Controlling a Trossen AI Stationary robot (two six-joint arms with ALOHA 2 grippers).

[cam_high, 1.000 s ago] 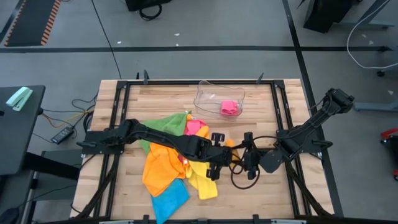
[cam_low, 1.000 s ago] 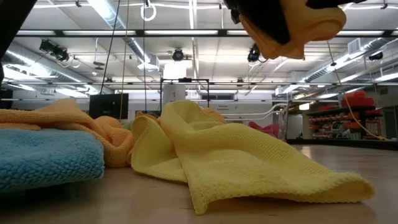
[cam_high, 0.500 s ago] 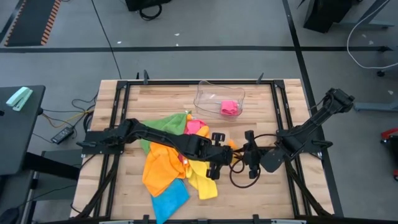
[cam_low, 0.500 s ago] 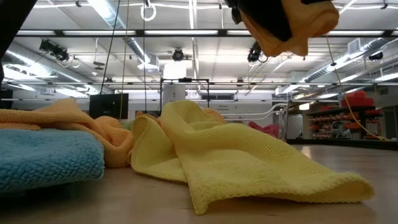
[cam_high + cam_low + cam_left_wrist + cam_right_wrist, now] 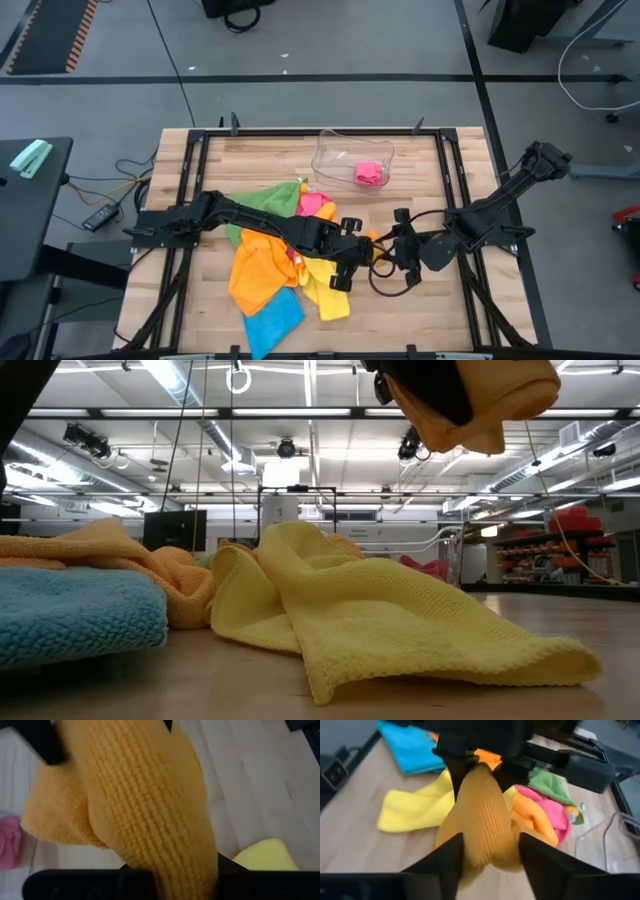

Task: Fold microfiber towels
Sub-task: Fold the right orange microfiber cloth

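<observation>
1. Orange towel (image 5: 480, 815): soft cloth, nubbly knit weave, matt.
2. Yellow towel (image 5: 400, 625): same looped, rough cloth.
3. Table (image 5: 420, 300): pale wood planks, smooth.
4. Tray (image 5: 352, 158): clear, glossy plastic.

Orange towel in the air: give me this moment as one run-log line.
orange towel: lifted off table | left gripper: shut on it | right gripper: fingers open, astride it | yellow towel: crumpled on table

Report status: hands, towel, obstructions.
Left hand shut on orange towel, lifted off table. Right hand open, fingers either side of it. Yellow towel below, off to the left.
</observation>
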